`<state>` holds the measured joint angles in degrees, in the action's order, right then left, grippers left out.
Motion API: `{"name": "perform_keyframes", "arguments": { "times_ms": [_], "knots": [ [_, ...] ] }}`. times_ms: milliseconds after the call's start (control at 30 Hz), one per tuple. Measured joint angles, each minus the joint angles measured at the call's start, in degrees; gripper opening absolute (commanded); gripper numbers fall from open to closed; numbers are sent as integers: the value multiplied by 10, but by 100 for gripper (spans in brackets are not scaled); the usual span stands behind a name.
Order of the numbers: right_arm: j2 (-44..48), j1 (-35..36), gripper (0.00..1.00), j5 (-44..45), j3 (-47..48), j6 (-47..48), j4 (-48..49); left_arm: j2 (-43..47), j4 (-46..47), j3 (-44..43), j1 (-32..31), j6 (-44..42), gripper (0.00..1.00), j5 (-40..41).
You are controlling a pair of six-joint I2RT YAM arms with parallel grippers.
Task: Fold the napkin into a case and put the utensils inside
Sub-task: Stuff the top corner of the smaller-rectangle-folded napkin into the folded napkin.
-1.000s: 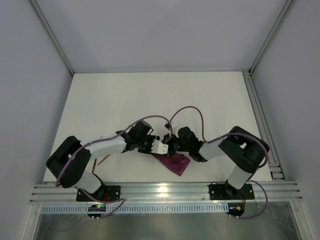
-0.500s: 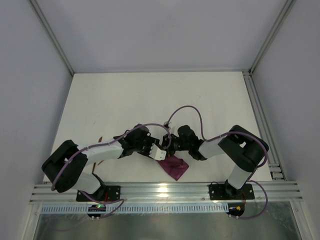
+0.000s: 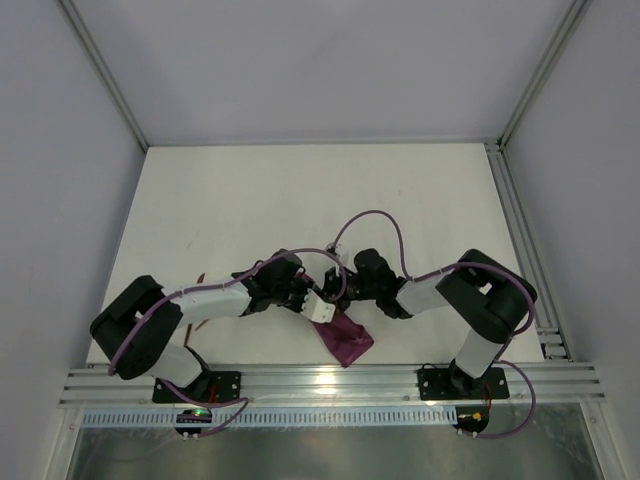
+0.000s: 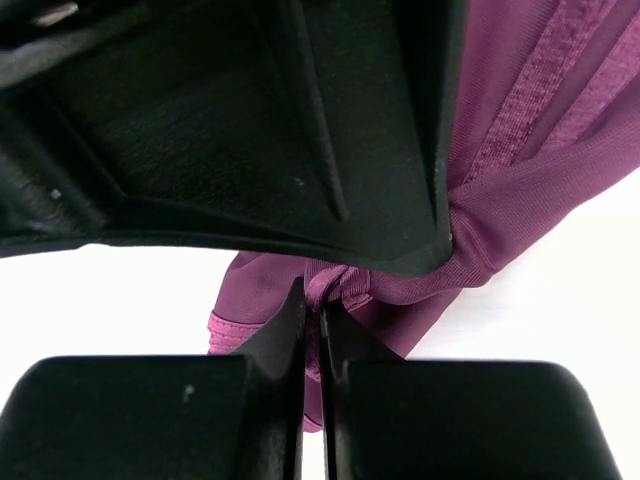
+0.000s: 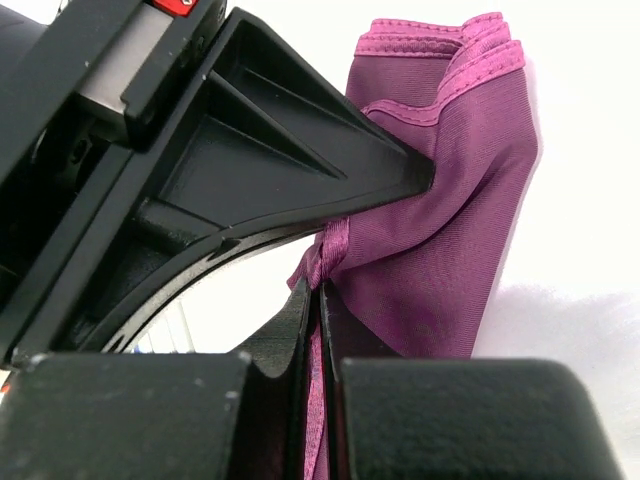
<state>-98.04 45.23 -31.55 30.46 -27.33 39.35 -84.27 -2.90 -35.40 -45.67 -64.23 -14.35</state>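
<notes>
A white table (image 3: 300, 190) is filling the middle of the overhead view, and grey walls are enclosing it on three sides. Two black and white robot arms are reaching in from the near edge. The left arm (image 3: 210, 297) and the right arm (image 3: 470, 300) are bending toward each other, and they are meeting near the front centre of the table.

The napkin (image 3: 348, 337), a plum-purple cloth, is hanging bunched and creased where the arms meet. It is trailing from the two grippers toward the near edge, between the two arm bases. Its stitched hem is showing in both wrist views (image 4: 520, 150) (image 5: 450, 230).

The left gripper (image 4: 312, 300) is pressing its two black fingers together on a gathered fold of the napkin. The right gripper (image 5: 316, 295) is pinching a ridge of the same cloth, with only a sliver of fabric between its fingers. The two grippers are sitting just beside each other, each one looming large and dark in the other's wrist view.

A thin reddish-copper sliver, one of the utensils (image 3: 200, 277), is peeking out just beyond the left forearm, well apart from the napkin. It is too small to tell which piece it is.
</notes>
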Motion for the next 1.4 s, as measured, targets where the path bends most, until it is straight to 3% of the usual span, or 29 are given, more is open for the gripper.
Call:
{"name": "perform_keyframes", "arguments": {
  "times_ms": [233, 300, 333, 367, 500, 633, 833, 1000, 1400],
  "knots": [
    [7, -5, 3, 12, 2, 0, -12, 0, 35, 1, -2, 104, 2, 27],
    [11, -6, 3, 19, 5, 0, -14, 0, 47, 2, -2, 134, 19, 39],
    [11, -6, 3, 20, 6, 0, -16, -1, 50, 2, -2, 144, 34, 42],
    [11, -6, 3, 21, 6, 0, -18, -1, 51, 2, -2, 149, 40, 46],
    [10, -6, 3, 17, 6, 0, -28, 12, 29, 1, 2, 155, 51, 32],
    [10, -7, 3, 10, 6, 2, -35, 55, -106, -45, 15, 126, 60, -13],
    [9, -8, 3, 3, 11, 22, -65, 70, -293, -171, 36, 61, 57, -49],
    [9, -8, 3, -5, 15, 53, -95, 71, -409, -222, 60, 3, 53, -71],
    [9, -9, 3, -38, 28, 108, -125, 14, -186, -62, 72, -27, 55, -100]
  ]
}}
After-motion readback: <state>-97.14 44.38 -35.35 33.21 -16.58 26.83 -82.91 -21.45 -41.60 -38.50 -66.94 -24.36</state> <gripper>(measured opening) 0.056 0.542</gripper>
